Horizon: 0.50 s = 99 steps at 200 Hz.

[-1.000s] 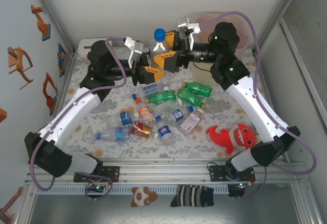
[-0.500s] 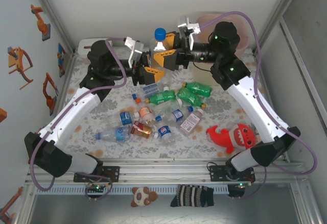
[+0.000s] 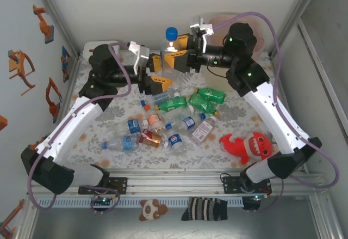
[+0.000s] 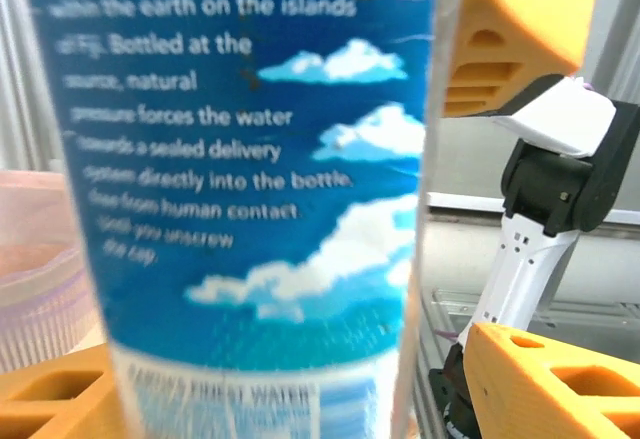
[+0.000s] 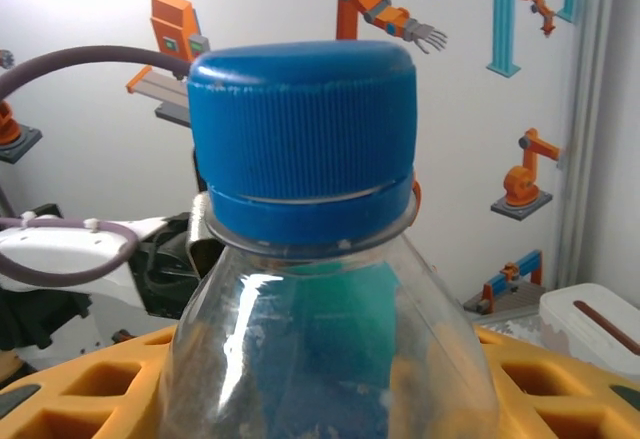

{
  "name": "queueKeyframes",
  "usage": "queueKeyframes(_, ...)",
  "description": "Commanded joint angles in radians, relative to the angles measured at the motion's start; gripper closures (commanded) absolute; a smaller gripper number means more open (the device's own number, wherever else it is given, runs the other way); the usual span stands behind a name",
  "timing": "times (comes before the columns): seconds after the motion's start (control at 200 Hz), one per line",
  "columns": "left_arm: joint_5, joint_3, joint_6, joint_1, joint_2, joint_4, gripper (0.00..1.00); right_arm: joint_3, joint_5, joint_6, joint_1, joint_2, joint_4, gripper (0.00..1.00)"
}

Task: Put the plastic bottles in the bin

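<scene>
The right claw (image 3: 174, 54) was closed on a clear bottle (image 3: 169, 47) and held it above the bench (image 3: 239, 116), over the far end of the pile. This bottle stood upright, its long axis vertical, with the blue cap (image 3: 171, 32) pointing up and the base pointing down at the bench. In the right wrist view the cap (image 5: 303, 139) sat in the centre, and the claw's 2 orange fingers (image 5: 95, 379) lay against the bottle's shoulder, 1 on each side. The left claw (image 3: 159, 70) was spread wide and gripped nothing, its 2 fingers (image 3: 161, 80) flanking the lower part of the same bottle. In the left wrist view the blue label (image 4: 250, 189) ran from top to bottom between those fingers (image 4: 560, 379); whether either finger touched the plastic could not be told. The bin (image 3: 220, 21) stood at the far right of the bench, partly behind the right arm and near the held bottle, and its pink rim (image 4: 40, 259) showed at the left edge of the left wrist view. The other plastic bottles (image 3: 175, 140) lay on their sides in a loose heap mid-bench, their caps pointing in different directions, with 3 green bottles (image 3: 173, 104) on the heap's far side. A red plush shark (image 3: 250, 143) lay just right of the heap.
</scene>
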Motion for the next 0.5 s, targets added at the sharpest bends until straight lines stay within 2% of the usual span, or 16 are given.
queueKeyframes(0.0, -0.049, -0.034, 0.065, 0.033, -0.066, -0.052, 0.24, 0.032, 0.095, -0.03, -0.022, -0.037, -0.018, 0.47)
queueKeyframes(0.235, -0.149, -0.1, 0.094, 0.08, -0.122, -0.117, 0.23, 0.029, 0.349, 0.028, -0.099, -0.05, -0.038, 0.48)
queueKeyframes(0.491, -0.175, -0.136, 0.093, 0.087, -0.14, -0.123, 0.23, 0.035, 0.676, 0.308, -0.262, 0.017, -0.054, 0.58)
